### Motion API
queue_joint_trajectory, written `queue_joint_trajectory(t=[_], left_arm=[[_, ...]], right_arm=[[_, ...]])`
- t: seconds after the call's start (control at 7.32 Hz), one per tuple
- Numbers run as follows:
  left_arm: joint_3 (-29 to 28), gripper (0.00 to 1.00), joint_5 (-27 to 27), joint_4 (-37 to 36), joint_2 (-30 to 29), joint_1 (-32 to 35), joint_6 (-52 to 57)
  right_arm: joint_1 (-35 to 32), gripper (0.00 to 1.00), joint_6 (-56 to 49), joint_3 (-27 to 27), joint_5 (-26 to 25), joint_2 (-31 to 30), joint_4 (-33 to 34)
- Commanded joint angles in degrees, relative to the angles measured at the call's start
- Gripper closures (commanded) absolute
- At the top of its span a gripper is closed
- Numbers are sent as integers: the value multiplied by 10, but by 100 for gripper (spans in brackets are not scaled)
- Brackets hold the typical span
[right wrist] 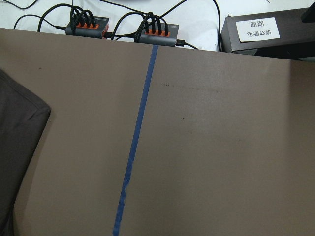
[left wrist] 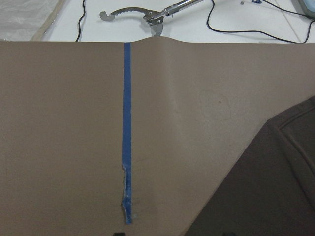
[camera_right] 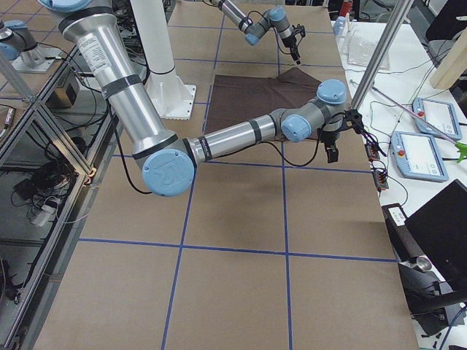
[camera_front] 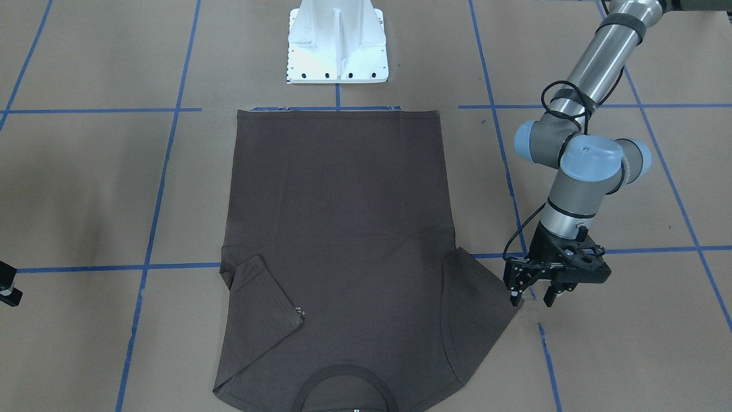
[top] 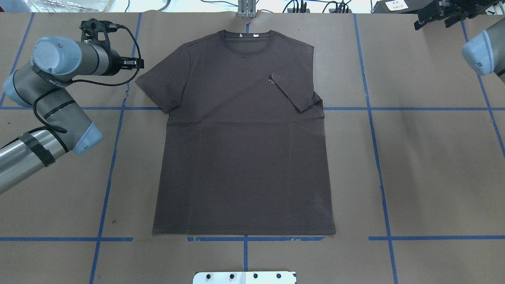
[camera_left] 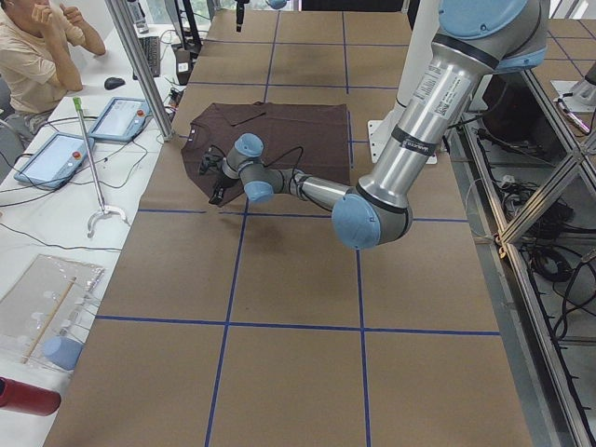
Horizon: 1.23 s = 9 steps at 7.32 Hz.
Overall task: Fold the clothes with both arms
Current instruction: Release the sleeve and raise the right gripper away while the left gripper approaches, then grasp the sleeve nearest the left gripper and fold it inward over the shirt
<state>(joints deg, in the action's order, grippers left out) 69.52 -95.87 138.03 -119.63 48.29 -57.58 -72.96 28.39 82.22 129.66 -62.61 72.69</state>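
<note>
hovering with fingers apart, the left black two-finger gripper point(camera_front: 534, 293) has the outspread sleeve point(camera_front: 477, 297) of the flat dark brown-grey short-sleeved knit t-shirt point(camera_front: 337, 229) just beside its fingertips. to fold well, i judge it should drop onto that sleeve's outer hem, pinch it, and carry it inward like the folded-in sleeve point(camera_front: 266, 303) on its far side. the right black gripper point(top: 434, 15) sits well clear of the shirt; its fingers are open.

One T-shirt point(top: 244, 150), one pedestal point(camera_front: 337, 46), one left arm point(top: 63, 59) and one right arm point(top: 481, 53) (two together).
</note>
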Motion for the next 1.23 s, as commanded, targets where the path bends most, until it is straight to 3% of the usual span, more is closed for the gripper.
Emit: queue_joint_trajectory(t=[0.0, 1.09], left_arm=[[-17, 33, 15, 0, -4, -12, -1], [-35, 43, 15, 7, -12, -21, -1]], right_arm=[[0, 0, 0, -1, -2, 0, 0], [2, 0, -1, -7, -6, 1, 3]])
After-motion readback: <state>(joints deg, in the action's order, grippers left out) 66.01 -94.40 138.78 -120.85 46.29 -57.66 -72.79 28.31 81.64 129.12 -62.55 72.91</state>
